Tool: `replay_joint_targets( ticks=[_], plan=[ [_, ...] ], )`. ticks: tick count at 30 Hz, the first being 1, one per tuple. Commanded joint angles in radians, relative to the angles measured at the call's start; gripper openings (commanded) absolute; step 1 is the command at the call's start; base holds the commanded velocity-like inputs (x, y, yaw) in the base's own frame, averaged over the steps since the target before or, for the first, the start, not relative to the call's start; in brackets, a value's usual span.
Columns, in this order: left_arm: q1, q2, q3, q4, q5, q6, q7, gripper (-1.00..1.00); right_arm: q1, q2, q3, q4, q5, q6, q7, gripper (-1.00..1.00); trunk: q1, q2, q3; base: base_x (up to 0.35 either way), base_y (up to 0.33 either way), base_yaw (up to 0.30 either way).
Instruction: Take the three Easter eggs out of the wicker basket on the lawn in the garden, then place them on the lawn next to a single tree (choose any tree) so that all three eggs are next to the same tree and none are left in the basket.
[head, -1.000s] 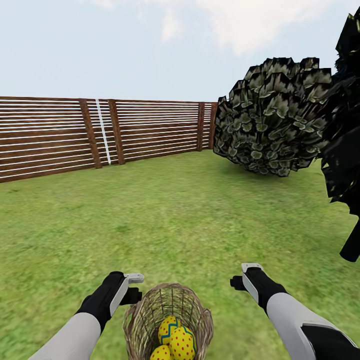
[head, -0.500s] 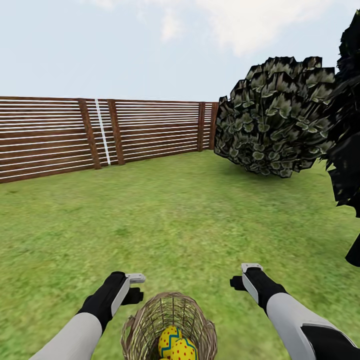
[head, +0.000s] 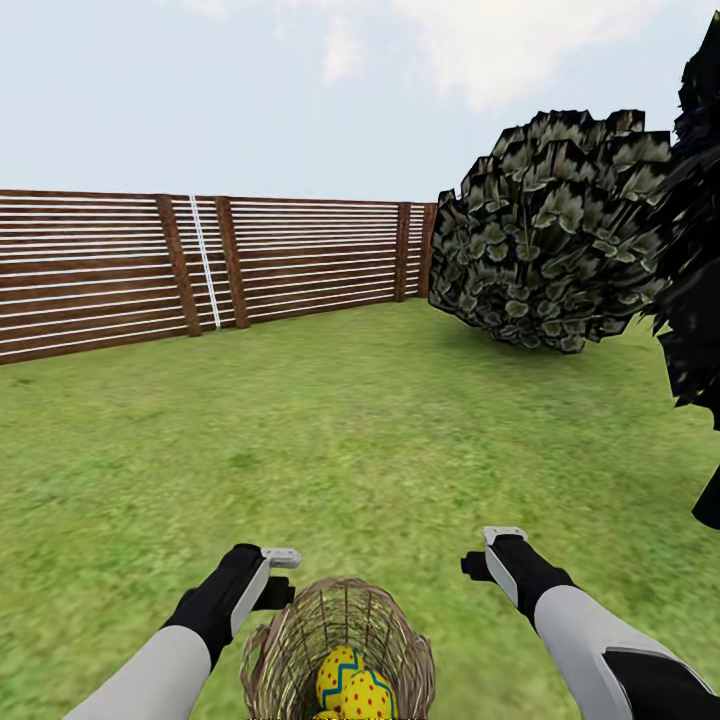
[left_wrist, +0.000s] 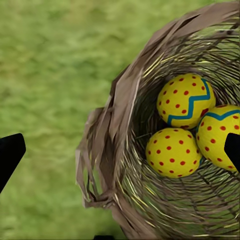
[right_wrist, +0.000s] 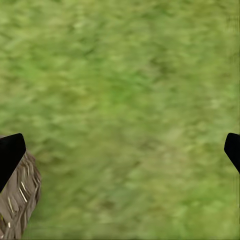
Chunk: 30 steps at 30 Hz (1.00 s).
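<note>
The round brown woven wicker basket (left_wrist: 130, 165) holds three dotted yellow eggs (left_wrist: 173, 152) under the left fingers (left_wrist: 10, 152), spread wide. The right fingers (right_wrist: 11, 152) are also apart over mottled grass (right_wrist: 125, 100), the basket just beside one fingertip.

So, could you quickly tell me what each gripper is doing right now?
Left gripper: open, above the wicker basket.
Right gripper: open, empty, over the lawn.
</note>
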Motion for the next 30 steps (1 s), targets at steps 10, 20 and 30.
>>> replay_joint_targets(
  ticks=[10, 20, 30],
  plan=[
    [0.000, 0.008, -0.004, 0.008, 0.014, -0.025, 0.007, 1.00, 0.000, 0.001, -0.008, -0.002, 0.004, 0.005, 0.000, 1.00, 0.038, -0.071, -0.032, 0.000, 0.000, 0.000],
    [0.000, 0.005, -0.004, 0.059, 0.014, -0.099, 0.007, 1.00, -0.001, -0.001, -0.011, -0.003, 0.003, 0.005, 0.000, 1.00, 0.077, -0.141, -0.064, 0.000, 0.000, 0.000],
    [0.001, 0.002, -0.003, 0.112, 0.015, -0.168, 0.007, 1.00, -0.001, -0.001, -0.011, -0.003, 0.003, 0.005, 0.000, 1.00, 0.115, -0.211, -0.095, 0.000, 0.000, 0.000]
  ],
)
